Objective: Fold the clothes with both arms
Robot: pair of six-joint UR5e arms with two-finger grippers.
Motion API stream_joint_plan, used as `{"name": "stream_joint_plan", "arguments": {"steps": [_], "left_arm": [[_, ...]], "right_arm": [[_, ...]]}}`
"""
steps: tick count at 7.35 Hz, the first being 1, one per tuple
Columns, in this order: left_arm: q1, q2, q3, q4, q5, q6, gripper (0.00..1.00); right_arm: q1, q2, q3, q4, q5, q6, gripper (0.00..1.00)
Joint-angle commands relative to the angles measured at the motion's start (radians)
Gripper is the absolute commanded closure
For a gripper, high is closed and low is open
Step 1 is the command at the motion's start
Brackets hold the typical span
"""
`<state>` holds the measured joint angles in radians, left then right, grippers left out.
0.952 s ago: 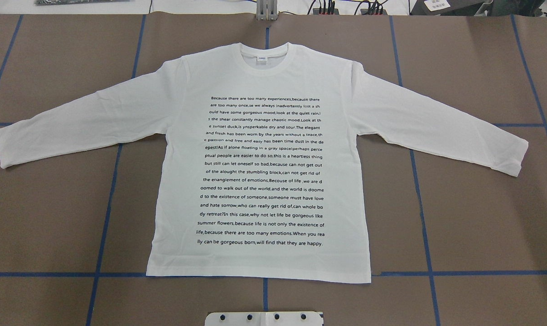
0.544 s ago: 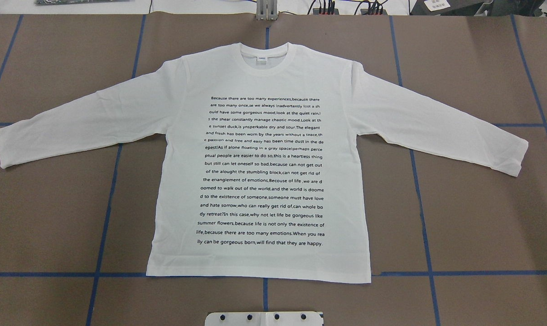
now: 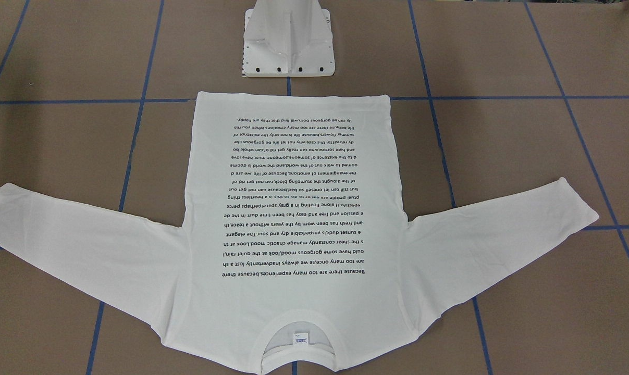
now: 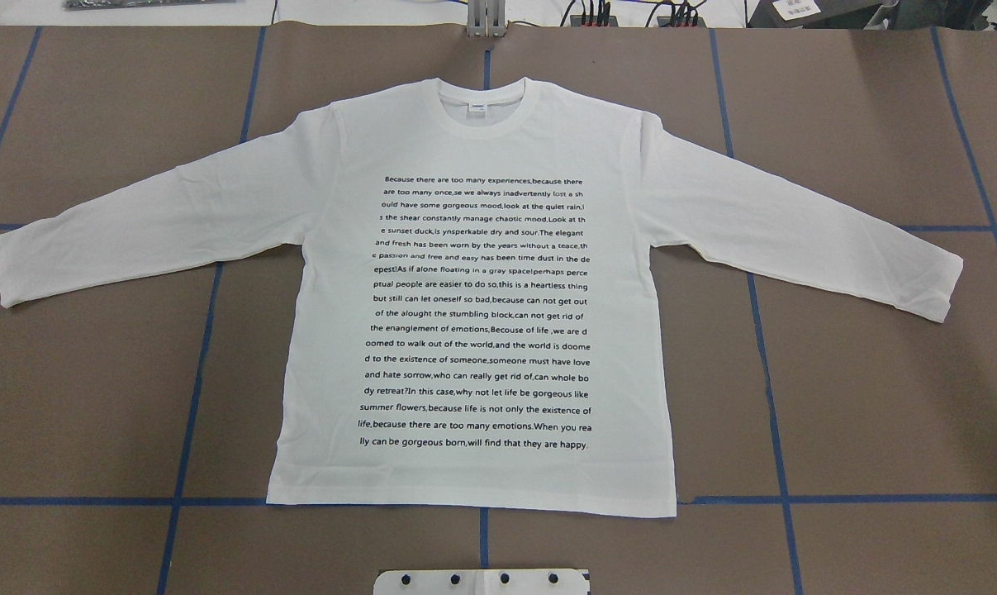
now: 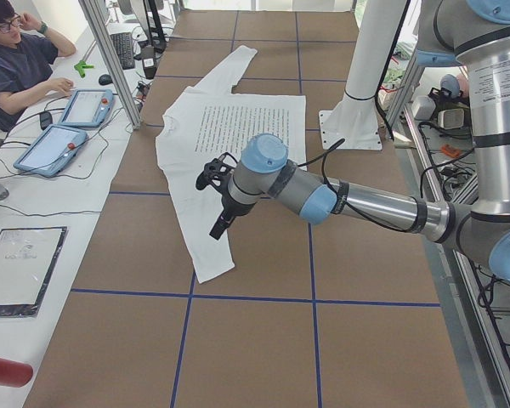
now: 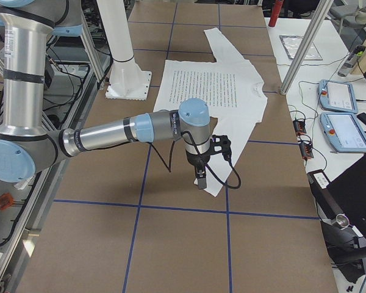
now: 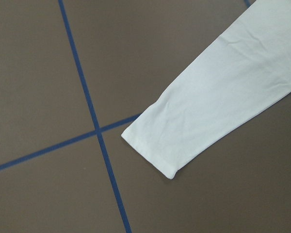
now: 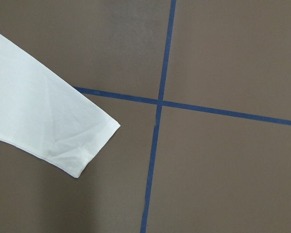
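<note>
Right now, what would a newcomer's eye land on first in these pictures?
A white long-sleeved T-shirt lies flat, sleeves spread, across the middle of the brown table, a block of black text on its front. In the side views, the left gripper and the right gripper each hang near a sleeve cuff, one at either end.

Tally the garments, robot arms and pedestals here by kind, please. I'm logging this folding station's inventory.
White long-sleeved shirt: 1
Robot arms: 2, left arm and right arm
White pedestal base: 1
Total: 4
</note>
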<state>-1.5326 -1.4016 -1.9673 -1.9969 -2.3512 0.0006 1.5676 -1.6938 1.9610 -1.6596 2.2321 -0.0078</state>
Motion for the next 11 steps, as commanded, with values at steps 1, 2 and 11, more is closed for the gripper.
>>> {"name": "stream_joint_plan", "arguments": {"steps": [1,2,11], "left_arm": [[-0.004,-0.046,0.041,-0.069,0.000,-0.013,0.00],[-0.004,-0.037,0.032,-0.069,0.000,-0.013,0.00],[-0.006,-0.031,0.028,-0.071,-0.002,-0.002,0.00]], "right_arm": [[0.000,0.008,-0.022,0.074,0.035,0.028,0.00],[-0.044,-0.004,-0.054,0.209,0.043,0.167,0.00],[-0.518,-0.041,-0.412,1.002,-0.196,0.885,0.12]]}}
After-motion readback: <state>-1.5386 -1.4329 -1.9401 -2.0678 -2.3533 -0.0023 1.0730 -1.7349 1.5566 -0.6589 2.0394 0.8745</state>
